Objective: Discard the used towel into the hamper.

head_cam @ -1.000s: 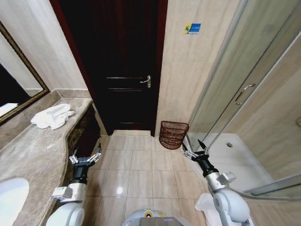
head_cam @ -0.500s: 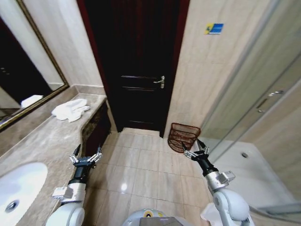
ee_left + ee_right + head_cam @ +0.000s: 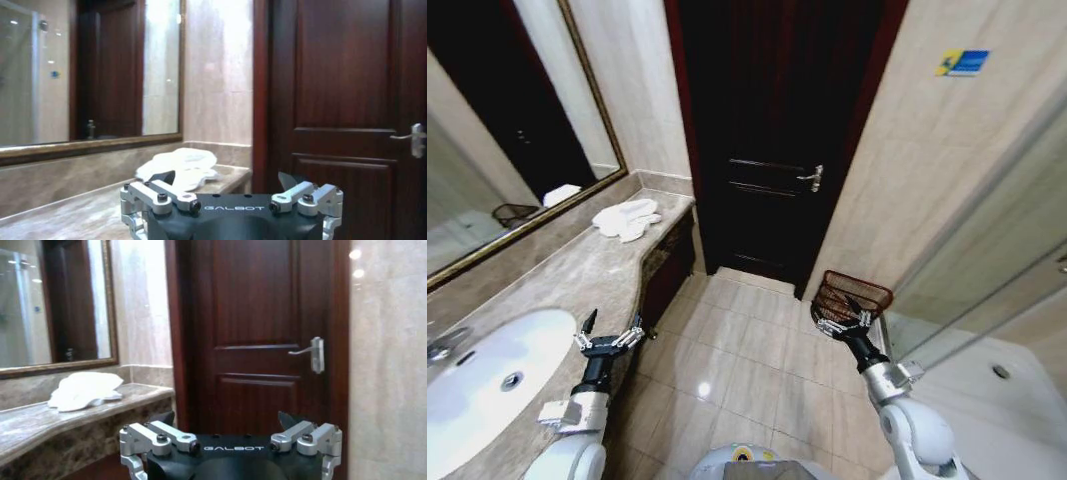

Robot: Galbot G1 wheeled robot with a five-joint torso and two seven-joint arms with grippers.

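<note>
Marble tabletop (image 3: 547, 290) runs along the mirror wall; in the head view the towel (image 3: 625, 218) lies at its far end, well ahead of the left gripper (image 3: 607, 338), fingers spread and empty. The hamper (image 3: 852, 297) stands on the floor just behind the right gripper (image 3: 839, 320), likewise spread. Left wrist view: towel (image 3: 181, 167) lies ahead beyond the fingers. Right wrist view: towel (image 3: 85, 389) lies far off beside them. Judging by this, the approach is in hand; next calls for reaching the towel.

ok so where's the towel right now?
The towel lies crumpled at the far end of the marble counter, on the robot's left in the head view, below the mirror and beside the dark door.
</note>
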